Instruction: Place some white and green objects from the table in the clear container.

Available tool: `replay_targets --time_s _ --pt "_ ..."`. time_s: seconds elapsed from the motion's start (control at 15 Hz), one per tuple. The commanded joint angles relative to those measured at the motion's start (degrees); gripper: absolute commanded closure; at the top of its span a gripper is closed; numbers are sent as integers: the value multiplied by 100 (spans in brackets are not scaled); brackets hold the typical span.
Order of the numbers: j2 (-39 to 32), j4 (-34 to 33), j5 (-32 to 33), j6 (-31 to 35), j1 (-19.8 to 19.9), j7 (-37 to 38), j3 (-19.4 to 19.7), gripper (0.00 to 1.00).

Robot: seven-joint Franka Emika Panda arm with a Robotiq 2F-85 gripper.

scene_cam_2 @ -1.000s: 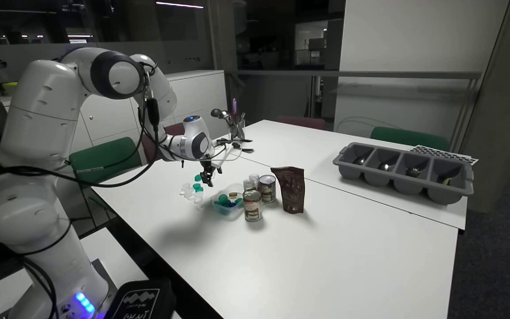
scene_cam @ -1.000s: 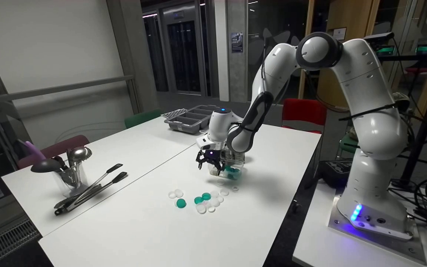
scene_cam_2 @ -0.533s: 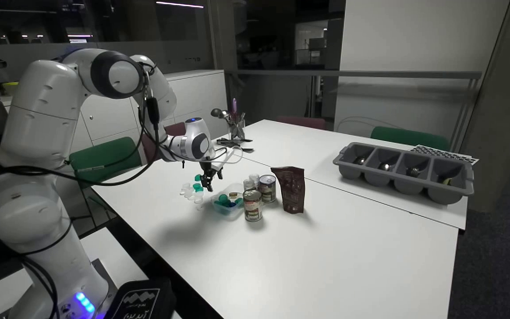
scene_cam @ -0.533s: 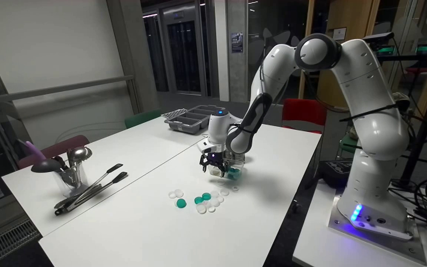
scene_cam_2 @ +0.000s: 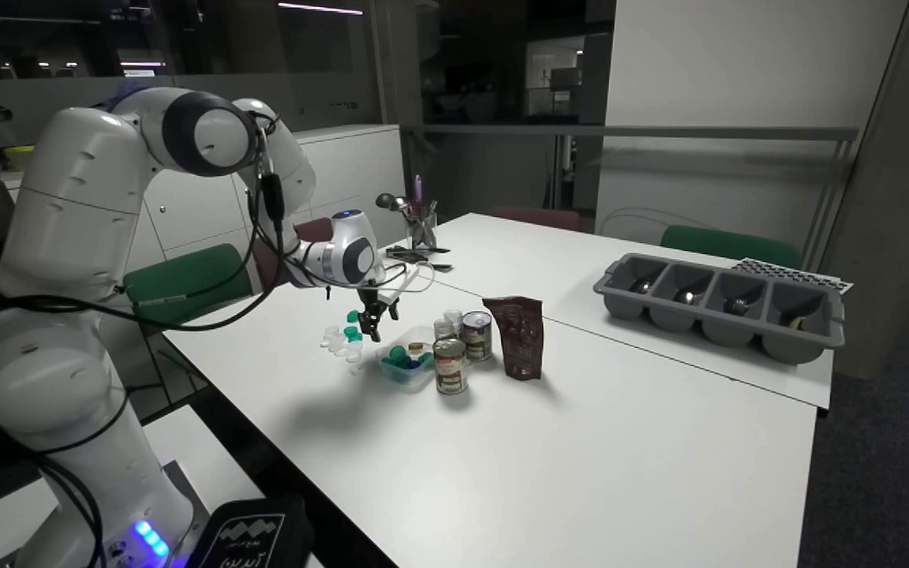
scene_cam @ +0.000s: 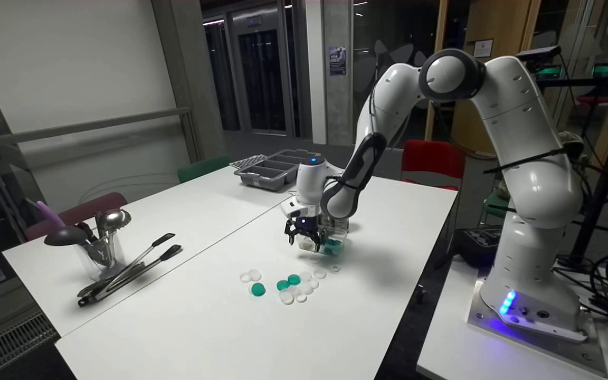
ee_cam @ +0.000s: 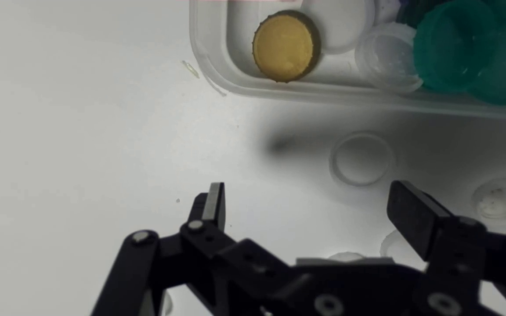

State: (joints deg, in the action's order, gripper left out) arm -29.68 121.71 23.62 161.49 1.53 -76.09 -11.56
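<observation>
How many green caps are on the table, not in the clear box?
3. In an exterior view, one green cap lies near white pieces; the second and third lie among other white pieces. Some may be hidden.

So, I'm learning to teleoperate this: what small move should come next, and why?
Probably shift the gripper to centre over the whitish round piece lying just outside the clear container, before lowering. The jaws stand open, gripping nothing, and in the wrist view that piece appears off-centre, toward the container.

The container looks smooth plastic, the cans metal.
</observation>
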Motion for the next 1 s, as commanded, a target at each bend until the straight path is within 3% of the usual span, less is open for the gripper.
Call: replay_targets --time_s 0.0,0.93 --pt "-133 -228 -197 -136 -8 -212 23 0" --pt "-665 -649 -236 -138 75 -281 -50 0"
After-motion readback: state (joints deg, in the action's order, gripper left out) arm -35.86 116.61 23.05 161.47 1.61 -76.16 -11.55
